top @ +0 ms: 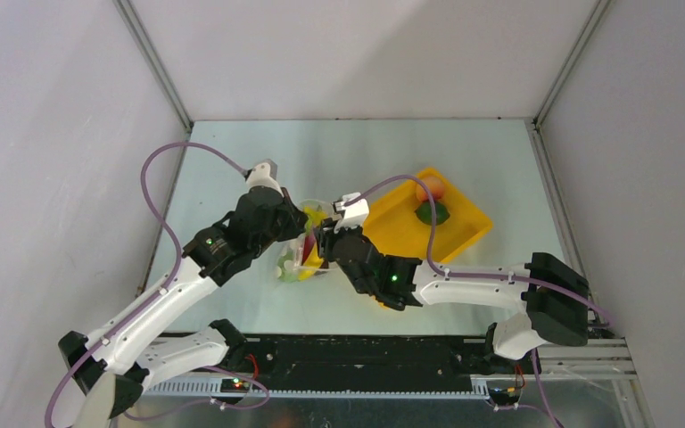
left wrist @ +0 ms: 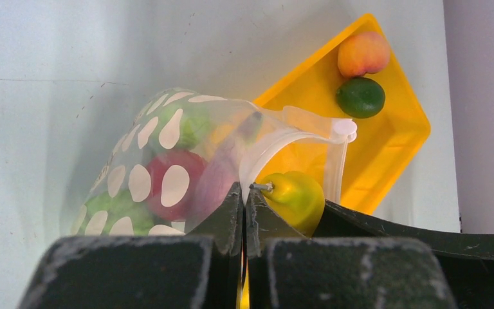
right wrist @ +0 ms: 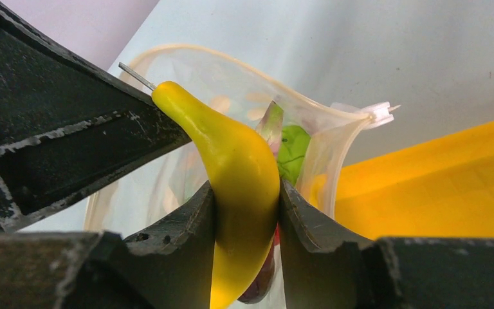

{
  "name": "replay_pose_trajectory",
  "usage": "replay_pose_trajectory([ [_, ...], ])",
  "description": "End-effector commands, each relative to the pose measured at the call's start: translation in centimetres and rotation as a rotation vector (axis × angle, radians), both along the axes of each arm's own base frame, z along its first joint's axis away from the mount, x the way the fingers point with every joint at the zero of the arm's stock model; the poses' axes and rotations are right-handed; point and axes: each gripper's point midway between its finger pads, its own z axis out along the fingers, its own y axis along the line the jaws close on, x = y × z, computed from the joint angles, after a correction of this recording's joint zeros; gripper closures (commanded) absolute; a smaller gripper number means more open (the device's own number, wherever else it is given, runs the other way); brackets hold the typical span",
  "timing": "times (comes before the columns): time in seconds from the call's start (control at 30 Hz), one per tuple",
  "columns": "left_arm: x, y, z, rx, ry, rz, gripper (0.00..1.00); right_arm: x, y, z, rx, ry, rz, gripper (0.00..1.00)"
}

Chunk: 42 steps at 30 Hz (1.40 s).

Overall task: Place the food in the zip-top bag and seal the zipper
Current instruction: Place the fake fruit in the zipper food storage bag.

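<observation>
Yellow toy banana (right wrist: pixel 241 161) gripped around its middle by the right hand (right wrist: pixel 247 212), both fingers pressed tight against its sides, stem end sticking out past the fingertips. Long axis of the banana running roughly straight on from the hand, stem first, toward the open mouth of the zip-top bag (right wrist: pixel 186 71) directly ahead. Stem level with the bag's rim, tip possibly just inside the opening, not clear from either wrist view.

Left hand (left wrist: pixel 244 196) clenched shut, fingertips meeting on the near lip of the bag and apparently pinching it, keeping the mouth raised and arched open. Banana just to the right of those fingertips, almost touching. Right hand the nearer one to the fruit, left hand the nearer one to the bag's lip.

Bag of clear soft plastic printed with white dots, bulging away from the left hand, resting on the pale table (left wrist: pixel 51 96). Inside, beyond the left fingertips: a red tomato (left wrist: pixel 167 183), green round fruits (left wrist: pixel 190 125), and a purplish shape, probably the eggplant (left wrist: pixel 215 183). Zipper (left wrist: pixel 276 143) a narrow white strip curving along the raised mouth edge, unsealed.

Beyond the bag and off to the right of both hands, a yellow tray (left wrist: pixel 386 148) carrying a peach (left wrist: pixel 363 53) and a dark green round fruit (left wrist: pixel 360 96), touching each other, not yet bagged.

Likely next need: a short push forward along the banana's own length, then a release. Possible trouble: stem snagging on the thin rim, or the lip dragged out of the left hand's pinch.
</observation>
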Motion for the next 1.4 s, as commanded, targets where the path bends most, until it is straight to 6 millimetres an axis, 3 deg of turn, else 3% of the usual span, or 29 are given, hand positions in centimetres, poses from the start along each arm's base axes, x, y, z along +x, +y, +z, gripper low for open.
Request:
replay_pose_trajectory([
  [0.0, 0.8, 0.2, 1.9, -0.054, -0.067, 0.040, 1.00, -0.6, -0.3, -0.6, -0.017, 0.028, -0.008, 0.67],
  [0.03, 0.8, 0.2, 1.9, -0.054, -0.067, 0.039, 1.00, -0.5, -0.4, -0.6, -0.016, 0.027, -0.010, 0.61],
  [0.17, 0.7, 0.4, 2.0, -0.045, -0.070, 0.044, 1.00, -0.5, -0.5, -0.5, -0.026, 0.021, -0.007, 0.58],
  [0.33, 0.6, 0.7, 2.6, -0.049, -0.092, 0.046, 1.00, -0.3, -0.9, -1.6, -0.065, 0.039, -0.016, 0.76],
  [0.47, 0.7, 0.7, 2.8, -0.048, -0.101, 0.044, 1.00, -0.4, -0.9, -1.9, -0.101, 0.030, 0.000, 0.81],
  [0.87, 0.4, -1.0, 3.2, -0.072, -0.114, -0.054, 1.00, -0.2, 0.9, -2.8, -0.122, 0.022, 0.064, 0.73],
  [1.0, 0.0, -2.0, 3.3, -0.096, -0.124, -0.117, 1.00, 0.5, 2.0, -2.6, -0.143, 0.043, 0.057, 0.62],
  [1.1, 0.0, -2.0, 3.1, -0.089, -0.120, -0.122, 1.00, 0.9, 2.2, -2.1, -0.148, 0.051, 0.039, 0.45],
  [1.37, 0.2, -0.5, 2.3, -0.028, -0.120, -0.071, 1.00, 0.8, 0.1, -0.5, -0.133, 0.089, 0.002, 0.24],
])
